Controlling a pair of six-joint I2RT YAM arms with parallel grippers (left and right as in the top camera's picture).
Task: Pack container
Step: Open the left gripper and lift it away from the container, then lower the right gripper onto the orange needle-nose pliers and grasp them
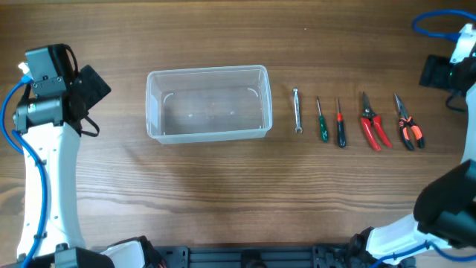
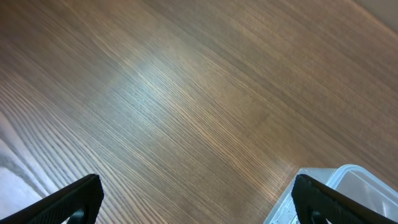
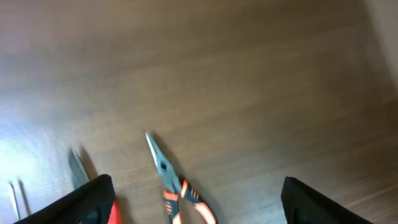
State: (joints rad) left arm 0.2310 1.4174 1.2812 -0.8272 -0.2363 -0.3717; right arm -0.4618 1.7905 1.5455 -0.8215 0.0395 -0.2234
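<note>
The clear plastic container point(image 1: 153, 112) stands empty left of centre on the table; one corner also shows in the left wrist view point(image 2: 368, 184). To its right, a row of hand tools lies on the wood: a small wrench point(image 1: 297, 110), a green-handled screwdriver point(image 1: 321, 122), a red-and-black screwdriver point(image 1: 341, 126), red-handled cutters point(image 1: 374, 125) and orange-and-black needle-nose pliers point(image 1: 408, 125). My left gripper point(image 2: 199, 202) is open and empty, raised to the left of the container. My right gripper point(image 3: 205, 202) is open and empty, raised above the needle-nose pliers point(image 3: 163, 167).
The wooden table point(image 1: 223, 193) carries only the container and the tool row. The red cutters' tip point(image 3: 77, 163) and one thin tool shaft point(image 3: 12, 196) show at the left of the right wrist view. Blue cables hang at both arms.
</note>
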